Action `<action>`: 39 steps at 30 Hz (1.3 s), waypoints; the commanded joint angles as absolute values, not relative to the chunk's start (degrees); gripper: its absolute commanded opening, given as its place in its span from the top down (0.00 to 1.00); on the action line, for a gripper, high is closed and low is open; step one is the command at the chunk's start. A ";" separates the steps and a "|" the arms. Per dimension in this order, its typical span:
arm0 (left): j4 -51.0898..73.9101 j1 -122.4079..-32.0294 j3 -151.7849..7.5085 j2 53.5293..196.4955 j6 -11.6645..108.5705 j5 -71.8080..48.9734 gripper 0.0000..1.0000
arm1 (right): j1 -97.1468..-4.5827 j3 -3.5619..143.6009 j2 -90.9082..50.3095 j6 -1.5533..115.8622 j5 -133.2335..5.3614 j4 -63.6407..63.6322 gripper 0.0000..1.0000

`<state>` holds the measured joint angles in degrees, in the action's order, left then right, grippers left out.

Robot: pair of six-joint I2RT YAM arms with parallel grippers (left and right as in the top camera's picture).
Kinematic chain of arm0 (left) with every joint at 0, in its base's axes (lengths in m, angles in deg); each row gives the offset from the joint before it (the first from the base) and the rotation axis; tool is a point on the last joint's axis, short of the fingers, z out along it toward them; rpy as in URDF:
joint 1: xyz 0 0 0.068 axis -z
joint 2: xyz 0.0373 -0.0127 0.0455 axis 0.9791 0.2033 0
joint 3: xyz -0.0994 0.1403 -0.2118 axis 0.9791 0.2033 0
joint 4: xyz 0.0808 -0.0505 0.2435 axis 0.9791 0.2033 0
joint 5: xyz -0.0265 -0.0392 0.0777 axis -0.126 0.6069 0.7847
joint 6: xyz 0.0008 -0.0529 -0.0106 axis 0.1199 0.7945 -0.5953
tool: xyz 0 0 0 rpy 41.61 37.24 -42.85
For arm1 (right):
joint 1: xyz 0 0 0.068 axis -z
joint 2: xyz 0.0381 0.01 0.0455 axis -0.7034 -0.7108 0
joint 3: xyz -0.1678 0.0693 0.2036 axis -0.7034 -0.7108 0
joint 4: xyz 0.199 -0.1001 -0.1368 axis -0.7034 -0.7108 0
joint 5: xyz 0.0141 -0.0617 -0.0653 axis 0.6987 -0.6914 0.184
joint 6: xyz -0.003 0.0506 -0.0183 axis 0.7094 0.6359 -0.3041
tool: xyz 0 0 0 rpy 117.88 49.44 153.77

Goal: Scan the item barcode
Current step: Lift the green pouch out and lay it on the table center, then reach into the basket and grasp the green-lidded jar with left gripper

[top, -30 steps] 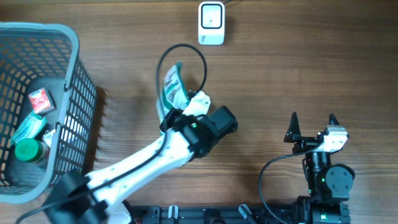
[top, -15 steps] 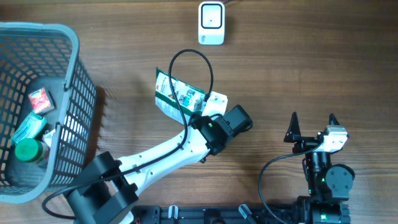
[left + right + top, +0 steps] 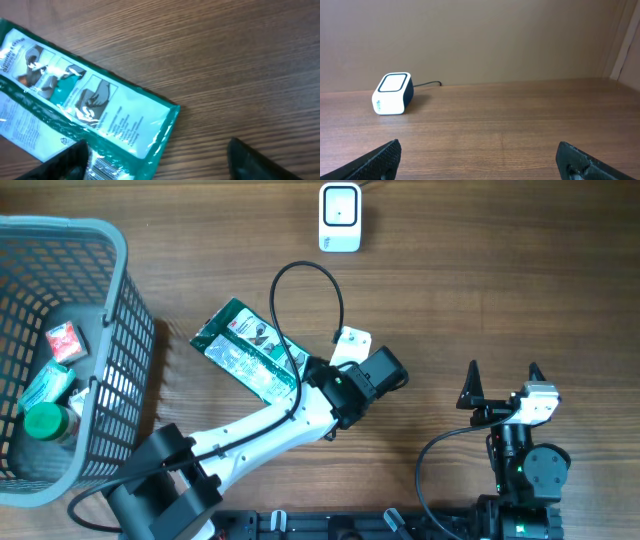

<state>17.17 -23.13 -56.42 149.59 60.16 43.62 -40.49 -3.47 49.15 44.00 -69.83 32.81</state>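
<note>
Both grippers stood open | left gripper [image 3: 160,161] hovered over unheld green packet [image 3: 243,353] | right gripper [image 3: 502,376] idle | advised: regrip edge, face barcode squarely to scanner [image 3: 340,218].

A green and white packet [image 3: 245,352] lies flat on the wooden tabletop [image 3: 480,270], slanting from upper left to lower right. Its lower right end meets the wrist of the left arm [image 3: 260,425], which reaches in from the bottom edge with a black cable looping above it. A white barcode scanner [image 3: 340,217] stands well apart at the top. At far left, a grey basket [image 3: 115,240] holds a red packet [image 3: 65,340], a teal box [image 3: 45,387] and a green-capped bottle [image 3: 42,422]. The right gripper [image 3: 503,375] rests at lower right, fingers spread.
</note>
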 commanded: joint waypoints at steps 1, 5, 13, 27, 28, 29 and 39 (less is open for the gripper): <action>21.04 -23.07 -62.56 143.41 60.46 54.13 0.00 | -40.62 -3.56 49.28 43.41 -68.93 32.92 0.00; 26.11 -27.37 -73.41 130.68 57.45 69.04 0.00 | -40.62 -3.56 49.28 43.38 -68.93 32.92 0.00; 31.55 -64.29 -75.64 107.45 69.95 61.08 0.00 | -40.62 -3.56 49.28 43.41 -68.93 32.92 0.00; 45.78 -97.73 -68.05 115.78 84.90 45.02 0.00 | -40.62 -3.56 49.28 43.41 -68.93 32.92 0.00; 46.20 -97.73 -67.53 117.33 84.90 44.93 0.00 | -40.62 -3.56 49.28 43.41 -68.93 32.92 0.00; 46.48 -97.73 -67.00 118.75 84.90 44.93 0.00 | -40.62 -3.56 49.28 43.38 -68.93 32.92 0.00; 47.35 -97.82 -65.08 121.74 84.92 44.95 0.00 | -40.62 -3.56 49.28 43.41 -68.93 32.92 0.00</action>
<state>46.89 -97.43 -65.87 121.74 83.96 45.24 -40.54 -3.47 49.15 44.00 -69.83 32.81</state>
